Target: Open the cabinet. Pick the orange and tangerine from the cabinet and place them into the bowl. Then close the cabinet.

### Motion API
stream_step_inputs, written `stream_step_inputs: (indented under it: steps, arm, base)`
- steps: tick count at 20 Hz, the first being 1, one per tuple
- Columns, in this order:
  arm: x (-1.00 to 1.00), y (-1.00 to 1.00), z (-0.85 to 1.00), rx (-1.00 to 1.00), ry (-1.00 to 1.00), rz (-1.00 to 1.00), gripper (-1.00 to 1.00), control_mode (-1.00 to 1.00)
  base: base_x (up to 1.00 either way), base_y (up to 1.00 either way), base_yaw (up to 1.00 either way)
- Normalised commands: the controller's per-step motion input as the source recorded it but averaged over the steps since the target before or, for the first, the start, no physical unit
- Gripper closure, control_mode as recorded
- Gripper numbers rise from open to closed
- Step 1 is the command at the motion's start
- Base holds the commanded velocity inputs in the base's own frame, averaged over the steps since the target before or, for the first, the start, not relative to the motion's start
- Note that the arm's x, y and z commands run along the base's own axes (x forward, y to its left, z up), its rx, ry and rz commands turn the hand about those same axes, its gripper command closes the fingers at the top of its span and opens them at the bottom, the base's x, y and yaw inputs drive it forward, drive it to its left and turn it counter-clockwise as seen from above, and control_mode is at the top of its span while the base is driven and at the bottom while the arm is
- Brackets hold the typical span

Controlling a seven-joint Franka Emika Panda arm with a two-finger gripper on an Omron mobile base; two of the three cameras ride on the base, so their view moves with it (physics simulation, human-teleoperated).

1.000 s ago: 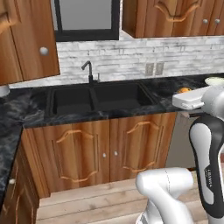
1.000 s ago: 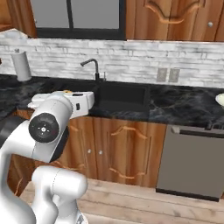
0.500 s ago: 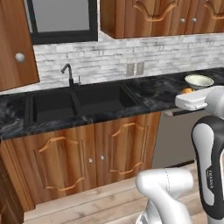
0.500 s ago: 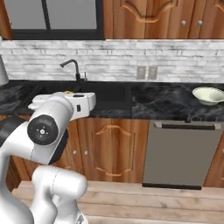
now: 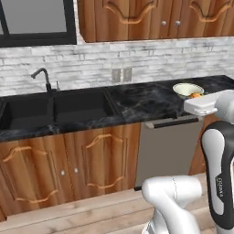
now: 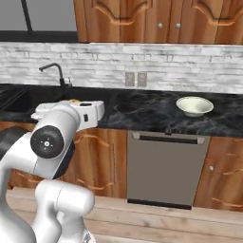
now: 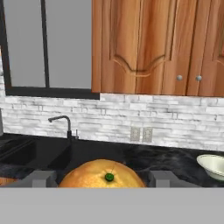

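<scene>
The gripper [image 7: 105, 180] is holding an orange fruit [image 7: 103, 174] between its jaws, which are standing fairly wide around it; I cannot tell from these pictures whether it is the orange or the tangerine. The arm is carrying it toward the bowl [image 6: 194, 105], which is sitting on the dark counter [image 6: 142, 111] above the dishwasher [image 6: 164, 170], well apart from the sink [image 5: 55, 107].

To do this carry well, the hand is best kept level and the grip unchanged until the fruit is hanging right over the bowl's middle, then lowered close before the jaws part (a round fruit dropped from height is likely to roll out of so shallow a bowl).

The hand view is showing the fruit's green stem end facing the camera and the bowl's rim [image 7: 211, 166] coming in at the lower right. The right base view is giving the bowl whole, apparently empty, with a sliver of orange [image 6: 74, 101] peeking over the white hand. The left base view is showing that hand overlapping the bowl [image 5: 186, 88], which the other side cannot confirm.
</scene>
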Motion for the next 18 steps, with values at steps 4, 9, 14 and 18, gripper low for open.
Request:
stream_step_inputs:
  steps: [4, 9, 14, 18]
  arm:
    - [0.00, 0.00, 0.00, 0.00, 0.00, 0.00, 1.00, 1.00]
    - [0.00, 0.00, 0.00, 0.00, 0.00, 0.00, 1.00, 1.00]
    - [0.00, 0.00, 0.00, 0.00, 0.00, 0.00, 1.00, 1.00]
    - [0.00, 0.00, 0.00, 0.00, 0.00, 0.00, 1.00, 1.00]
  base:
    - [0.32, -1.00, 0.17]
    - [0.47, -0.98, 0.13]
    - [0.74, -0.78, 0.05]
    - [0.96, -0.45, 0.02]
